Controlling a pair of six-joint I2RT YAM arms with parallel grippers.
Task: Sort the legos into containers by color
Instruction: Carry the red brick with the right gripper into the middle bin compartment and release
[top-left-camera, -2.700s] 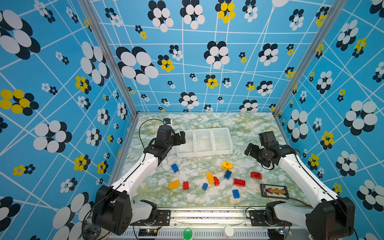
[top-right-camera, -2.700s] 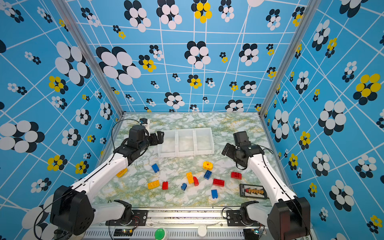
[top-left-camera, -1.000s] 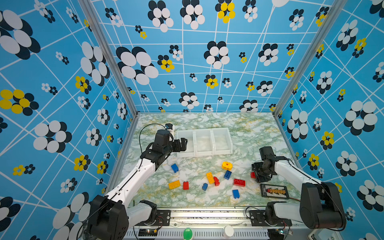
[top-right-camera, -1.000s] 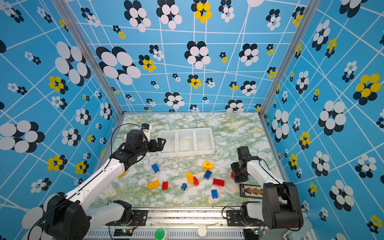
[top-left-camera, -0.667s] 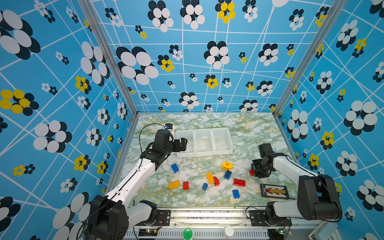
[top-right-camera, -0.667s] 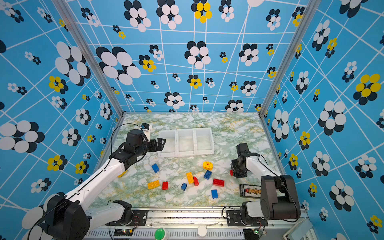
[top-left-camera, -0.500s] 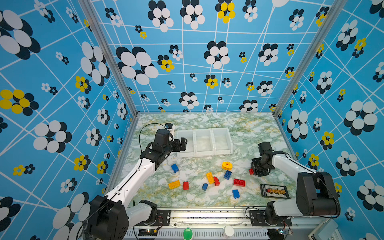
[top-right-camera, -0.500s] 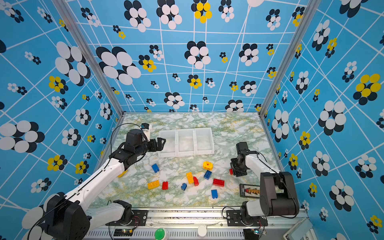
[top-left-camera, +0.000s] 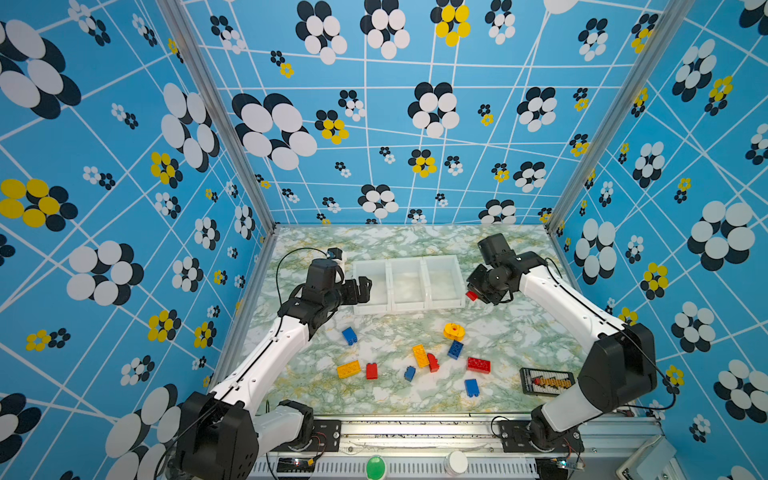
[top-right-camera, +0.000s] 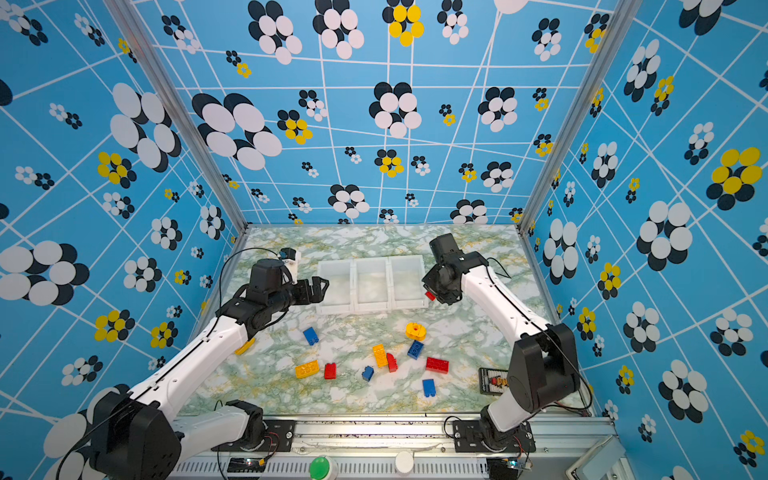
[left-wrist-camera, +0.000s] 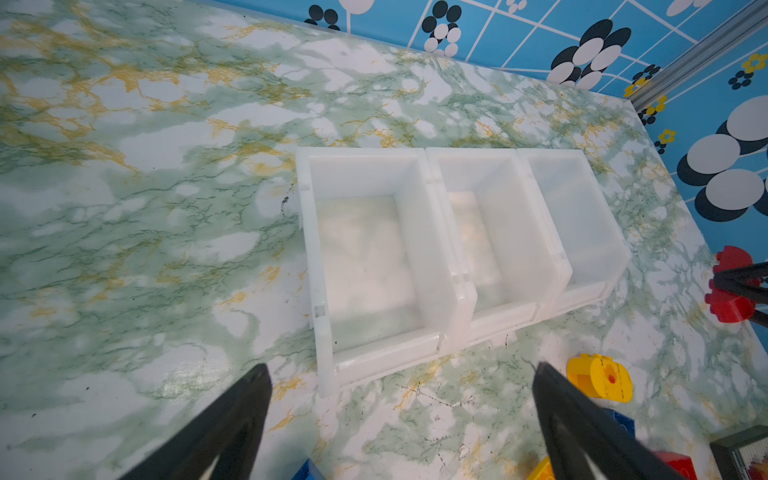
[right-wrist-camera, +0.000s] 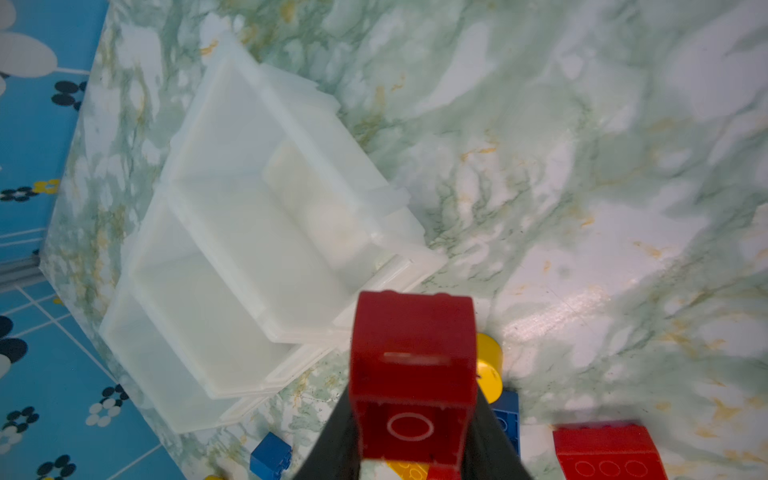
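Right jaws clamped on red brick (right-wrist-camera: 411, 374), off the table, just short of the nearest end bin (top-left-camera: 443, 284) of three empty containers (top-right-camera: 370, 306): clear rim, centre, release low; left jaws wide apart, empty.

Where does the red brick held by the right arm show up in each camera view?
Top view: red brick held just right of the white bins.
Top view: same place, by the right end of the bins.
Left wrist: near the frame edge, beyond the bins.
Right wrist: centre foreground, bins behind it.
Shared landmark: the three joined white bins.
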